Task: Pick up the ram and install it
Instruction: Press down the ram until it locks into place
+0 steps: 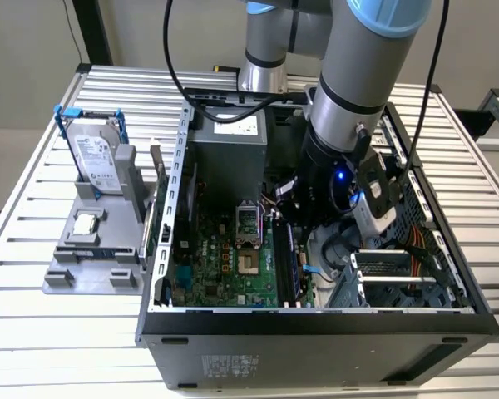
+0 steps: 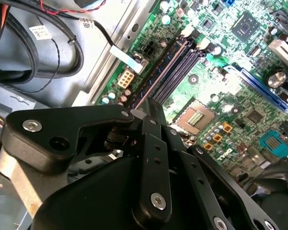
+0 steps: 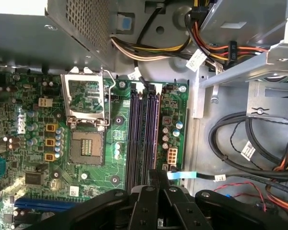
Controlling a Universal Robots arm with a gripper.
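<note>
You have the gripper down inside the open computer case, and the empty processor socket on the green board is your best landmark. In the first wrist view the memory slots run just beside that socket, with the gripper over their near end. Its jaws are clenched, pinching the thin top edge of the ram.

In the exterior view the ram stands on edge as a long dark strip just to the socket's right, lined up along the slots under the arm. In the second wrist view it shows only as a thin line running away from the fingertips along the slots. You cannot tell from these views whether it is seated all the way down.

On the far side of the slots from the socket, bundles of coloured cables lie against the metal frame.

Well away from the socket, outside the case on the exterior view's left, a grey stand holds a hard drive upright and a small square silver chip lying flat.
</note>
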